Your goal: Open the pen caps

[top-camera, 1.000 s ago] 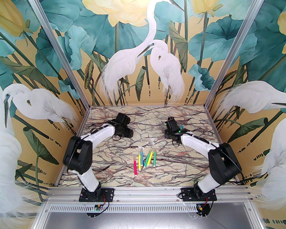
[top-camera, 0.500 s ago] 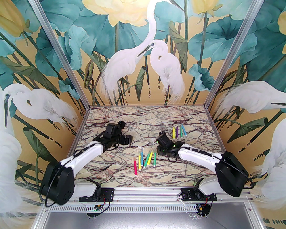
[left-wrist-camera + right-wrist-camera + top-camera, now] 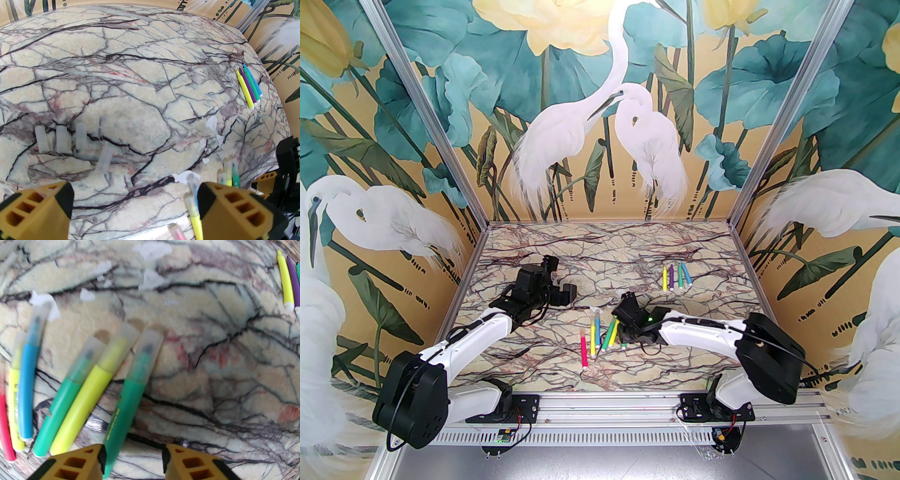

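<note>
Frosted tubular pen caps [image 3: 61, 141], veined marble table [image 3: 140, 70], left jaws gaping, right jaws parted

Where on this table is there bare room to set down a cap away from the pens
Bare table runs along the back wall, beyond the uncapped pens and the left claw. Another free strip lies between the capped pens and the arm bases. Crowded: the middle, where the right claw hangs over those pens, and by the loose caps.
</note>
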You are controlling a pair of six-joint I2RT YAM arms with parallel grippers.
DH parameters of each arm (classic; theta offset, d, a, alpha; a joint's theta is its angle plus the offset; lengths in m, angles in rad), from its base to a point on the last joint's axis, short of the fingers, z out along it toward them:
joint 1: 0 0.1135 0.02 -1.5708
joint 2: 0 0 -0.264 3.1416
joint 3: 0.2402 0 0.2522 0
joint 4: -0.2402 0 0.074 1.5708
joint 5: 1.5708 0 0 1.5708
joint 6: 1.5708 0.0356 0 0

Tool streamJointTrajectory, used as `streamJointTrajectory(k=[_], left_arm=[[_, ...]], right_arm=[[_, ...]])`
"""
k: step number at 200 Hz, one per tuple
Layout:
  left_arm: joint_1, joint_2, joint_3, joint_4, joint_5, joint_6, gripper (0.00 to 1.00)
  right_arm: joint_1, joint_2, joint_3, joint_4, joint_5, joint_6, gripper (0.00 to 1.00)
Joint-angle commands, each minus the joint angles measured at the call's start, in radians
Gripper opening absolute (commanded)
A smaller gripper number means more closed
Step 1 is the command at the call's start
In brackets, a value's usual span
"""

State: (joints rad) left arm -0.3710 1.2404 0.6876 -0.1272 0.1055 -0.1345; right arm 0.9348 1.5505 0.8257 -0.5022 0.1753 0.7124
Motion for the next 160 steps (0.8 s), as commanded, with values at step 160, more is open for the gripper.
streamJointTrajectory(k=[160], left_arm=[[0.004, -0.016, -0.018, 0.022, -0.03, 0.013, 0.93]], right_arm=[[0.02, 0.144, 0.081, -0.084, 0.035, -0.003, 0.33]])
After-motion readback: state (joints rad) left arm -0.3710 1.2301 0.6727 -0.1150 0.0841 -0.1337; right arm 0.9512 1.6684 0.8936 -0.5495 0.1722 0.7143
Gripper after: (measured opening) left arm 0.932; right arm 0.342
